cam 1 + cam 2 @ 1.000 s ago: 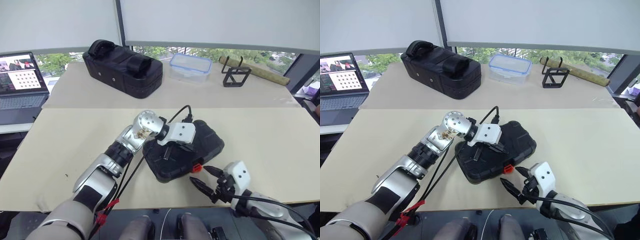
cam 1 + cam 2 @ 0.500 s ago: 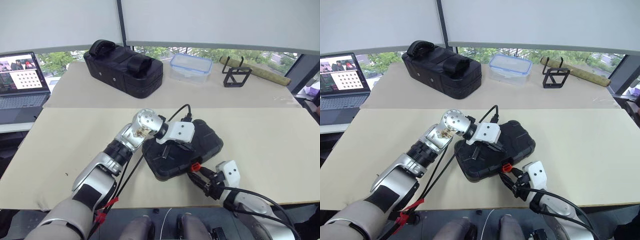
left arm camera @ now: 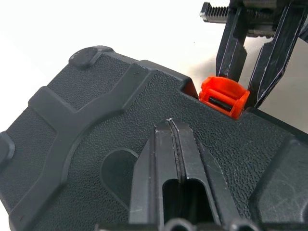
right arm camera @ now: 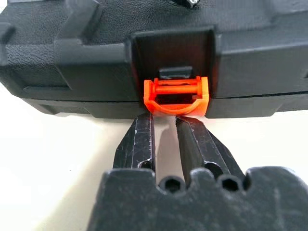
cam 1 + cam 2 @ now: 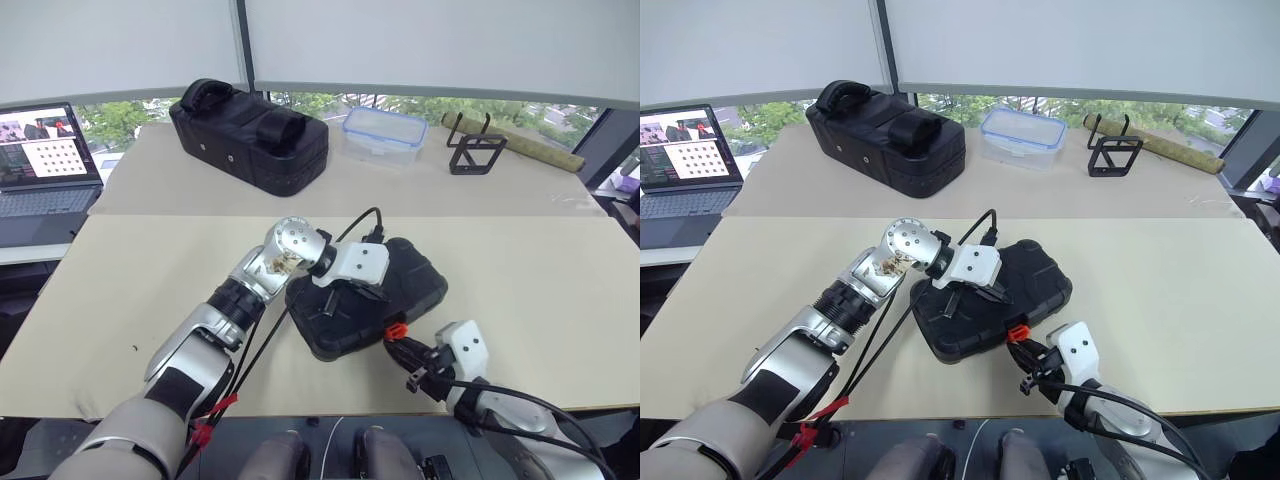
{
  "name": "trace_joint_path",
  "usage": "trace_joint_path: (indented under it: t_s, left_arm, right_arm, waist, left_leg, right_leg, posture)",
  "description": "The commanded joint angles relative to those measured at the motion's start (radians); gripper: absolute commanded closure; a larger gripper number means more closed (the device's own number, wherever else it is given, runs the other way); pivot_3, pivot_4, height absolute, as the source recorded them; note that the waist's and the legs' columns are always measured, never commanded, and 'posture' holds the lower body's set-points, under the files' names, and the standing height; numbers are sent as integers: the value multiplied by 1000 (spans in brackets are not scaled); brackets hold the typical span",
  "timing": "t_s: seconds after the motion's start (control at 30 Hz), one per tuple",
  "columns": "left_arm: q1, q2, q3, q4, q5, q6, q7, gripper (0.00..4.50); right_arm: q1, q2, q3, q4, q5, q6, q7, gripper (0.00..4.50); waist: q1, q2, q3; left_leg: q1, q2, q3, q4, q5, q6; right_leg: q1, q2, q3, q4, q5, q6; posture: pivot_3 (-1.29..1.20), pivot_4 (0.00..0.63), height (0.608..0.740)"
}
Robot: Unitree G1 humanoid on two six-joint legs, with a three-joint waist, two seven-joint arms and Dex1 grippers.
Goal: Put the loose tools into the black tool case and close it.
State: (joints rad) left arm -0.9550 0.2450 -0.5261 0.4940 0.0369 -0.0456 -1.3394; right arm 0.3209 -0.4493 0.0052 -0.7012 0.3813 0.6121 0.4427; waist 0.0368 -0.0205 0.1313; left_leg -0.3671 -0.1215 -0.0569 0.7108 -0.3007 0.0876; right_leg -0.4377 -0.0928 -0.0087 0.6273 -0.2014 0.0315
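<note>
Right claw (image 4: 163, 126) sits at the front edge of the black tool case (image 5: 415, 280), its two fingers narrowed to a slim gap, tips right up against the underside of the small orange latch (image 4: 176, 95). Nothing is pinched between them; whether the tips actually bear on the latch I cannot tell. From the left wrist view the same two fingers stand either side of the latch (image 3: 224, 96).

Left claw (image 3: 172, 126) is clenched, fingers pressed flat together, tips resting on the textured lid near its middle, at about 10 o'clock from the latch.

The case lies closed on the pale desk (image 5: 120, 270), lid down on base, at the near centre of the head view, latch side pointing to 5 o'clock toward the right arm.

Further out, on the far desk: a big black fabric bag (image 5: 250, 135) at 11 o'clock from the case, a clear plastic box with a blue rim (image 5: 383, 135) at 12, a black wire stand (image 5: 475, 148) at 1 o'clock. A laptop (image 5: 45, 165) stands open at the far left edge.
</note>
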Motion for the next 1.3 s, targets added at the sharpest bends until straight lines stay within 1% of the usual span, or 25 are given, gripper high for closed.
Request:
trace_joint_path:
  t_s: [0.03, 0.37, 0.47, 0.5, 0.6, 0.8, 0.97, 1.3]
  left_arm:
    - [36, 16, -53, 62, 68, 15, -16, 4500]
    - [32, 10, -52, 74, 72, 4, -9, 4500]
    - [34, 8, -53, 74, 72, 1, -7, 4500]
    - [34, 6, -54, 73, 73, 1, -6, 4500]
    - [35, 3, -55, 70, 72, 1, -5, 4500]
    - [35, 1, -56, 70, 74, -1, -3, 4500]
    - [37, -1, -57, 71, 75, -2, 1, 4500]
    - [45, -8, -62, 69, 77, -3, 9, 4500]
  right_arm:
    - [18, -27, -24, -52, 18, -1, 17, 3550]
    - [67, -127, -20, -25, -64, -53, 56, 3550]
    - [72, -144, -24, -22, -68, -63, 75, 4303]
    - [65, -149, -20, -18, -68, -67, 83, 4454]
    - [34, -146, -5, -1, -77, -69, 89, 4454]
    - [-75, -131, 15, 34, -79, -53, 90, 4454]
    - [-133, -124, -9, 20, -50, -32, 92, 4454]
    - [-129, -148, -60, -66, 1, 16, 114, 4454]
  waist:
    - [0, 0, 0]
    - [2, 0, 0]
    - [2, 0, 0]
    - [2, 0, 0]
    - [2, 0, 0]
    - [4, 0, 0]
    - [3, 0, 0]
    - [4, 0, 0]
  left_leg:
    - [0, 0, 0, 0, 0, 0]
    - [1, 0, 0, 0, 0, 1]
    - [1, 0, 0, 0, 0, 1]
    - [1, 0, 0, 0, -1, 1]
    - [1, 0, 0, 0, 0, 1]
    - [1, 0, 0, 0, -1, 1]
    - [1, 0, 0, 0, -1, 1]
    - [1, 0, 0, 1, -1, 1]
  right_leg:
    - [0, 0, 0, 0, 0, 0]
    - [1, 0, 0, -1, 0, 0]
    - [1, -1, 0, -1, 0, 1]
    - [1, -1, 0, -1, 0, 1]
    - [2, -1, 0, -1, 0, 1]
    - [2, -2, 0, -2, 0, 1]
    - [2, -2, 0, -2, 0, 1]
    - [2, -2, 0, -2, 0, 1]
  posture:
    - [0, 150, 722]
    - [0, 150, 722]
    - [0, 150, 722]
    - [0, 150, 722]
    - [0, 150, 722]
    - [0, 150, 722]
    - [0, 150, 722]
    - [0, 150, 722]
